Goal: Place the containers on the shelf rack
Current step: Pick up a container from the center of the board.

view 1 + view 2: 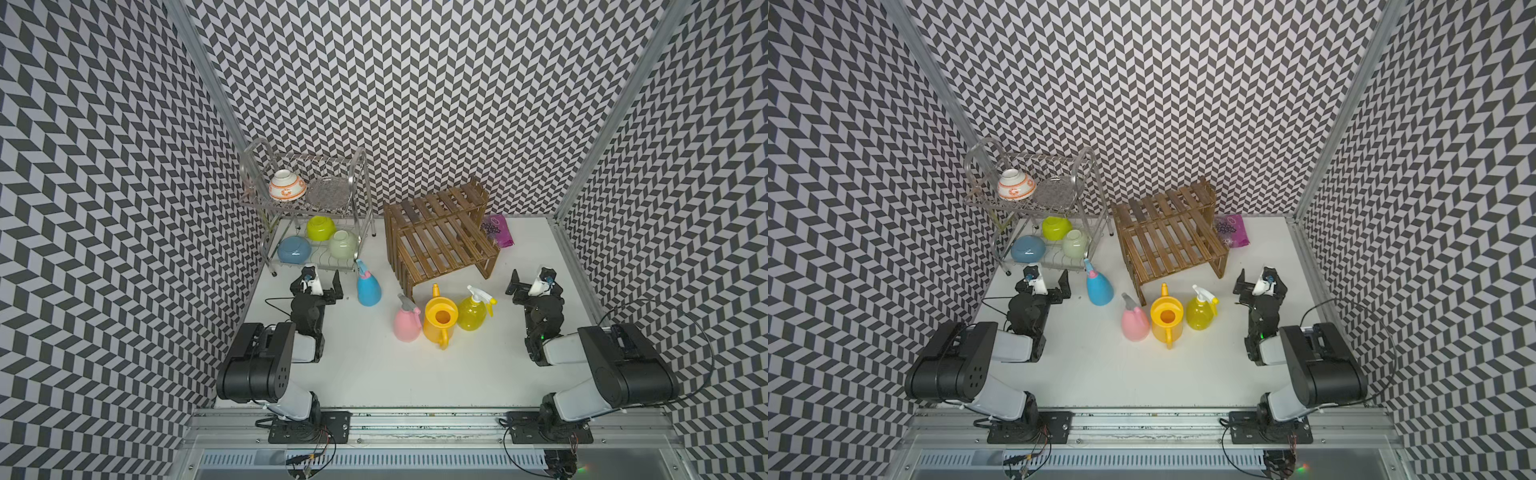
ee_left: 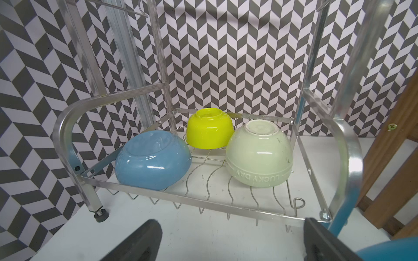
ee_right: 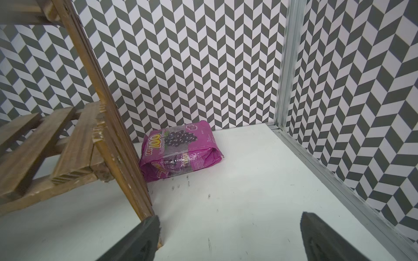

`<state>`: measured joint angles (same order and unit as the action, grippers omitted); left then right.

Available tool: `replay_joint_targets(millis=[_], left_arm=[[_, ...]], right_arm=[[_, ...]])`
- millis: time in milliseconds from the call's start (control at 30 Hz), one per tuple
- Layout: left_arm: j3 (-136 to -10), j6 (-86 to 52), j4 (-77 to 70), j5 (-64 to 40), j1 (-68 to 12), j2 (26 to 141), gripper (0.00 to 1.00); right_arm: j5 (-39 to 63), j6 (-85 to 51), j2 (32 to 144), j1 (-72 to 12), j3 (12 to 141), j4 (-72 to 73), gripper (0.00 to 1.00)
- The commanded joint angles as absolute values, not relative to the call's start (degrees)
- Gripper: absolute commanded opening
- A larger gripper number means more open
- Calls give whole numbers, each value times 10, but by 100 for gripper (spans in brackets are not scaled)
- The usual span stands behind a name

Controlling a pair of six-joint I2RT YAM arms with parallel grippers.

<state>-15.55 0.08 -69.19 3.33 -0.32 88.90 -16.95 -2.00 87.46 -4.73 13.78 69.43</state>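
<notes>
1. Black-and-white chevron walls box in a white tabletop [image 1: 374, 374]. The wooden shelf rack [image 1: 440, 241] stands toward the back, with nothing on either step.
2. The four containers stand upright on the tabletop in front of it. The blue spray bottle [image 1: 368, 291] is just beside the left hand [image 1: 323, 277]. The pink spray bottle [image 1: 407, 322], yellow watering can [image 1: 440, 318] and yellow trigger sprayer [image 1: 471, 313] are bunched close together.
3. The left hand and the right hand [image 1: 530, 277] both have their fingers spread wide — each holds nothing.
4. These look like light, thin plastic — smooth, probably slippery on the cone bodies. I'd grip the bottles at the narrow neck and the can by its handle.
</notes>
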Motion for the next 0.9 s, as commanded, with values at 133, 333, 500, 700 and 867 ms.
replay_joint_targets(millis=[133, 333, 500, 700, 867], left_arm=[[-156, -4, -693, 29, -1, 888, 100], [-155, -4, -695, 29, -1, 888, 100], [-155, -4, -696, 30, -1, 889, 100], [-155, -4, -697, 29, -1, 887, 100], [-217, -6, -553, 19, -1, 848, 100]], right_arm=[[-174, -25, 877, -48, 145, 713, 100], [-174, -24, 876, -47, 145, 713, 100], [-173, -25, 876, -47, 146, 713, 100], [-174, -24, 877, -48, 146, 713, 100], [-160, -15, 858, -48, 150, 690, 100]])
